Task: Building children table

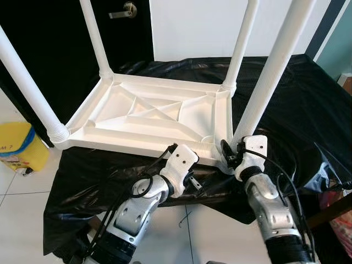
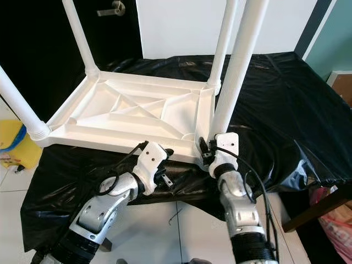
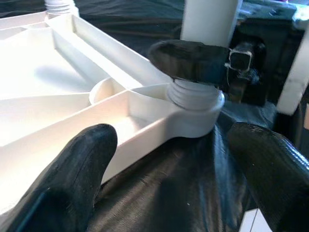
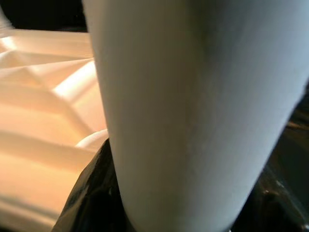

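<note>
We saw the white plastic table top [image 1: 148, 115] lying upside down, ribbed underside up, on a surface draped in black plastic sheet [image 1: 286, 93], with four white legs standing up from its corners. The near right leg [image 1: 269, 77] rose from its corner socket [image 3: 193, 118] at about five o'clock of the top, and there we found the right gripper [image 1: 230, 154] pressed against the foot of that leg. In the left wrist view one of its black fingers [image 3: 190, 60] lay across the leg just above the threaded collar, and in the right wrist view the leg stood tight between the dark fingers, so we took it as clamped on the leg. The left gripper [image 3: 169, 179] sat at the near edge of the top, around six o'clock, its two fingers spread apart with the frame's rim and black sheet between them, holding nothing. A yellow container [image 1: 19, 146] stood on the tiled floor at nine o'clock, and a dark door with a metal handle [image 1: 124, 11] stood at eleven o'clock.
</note>
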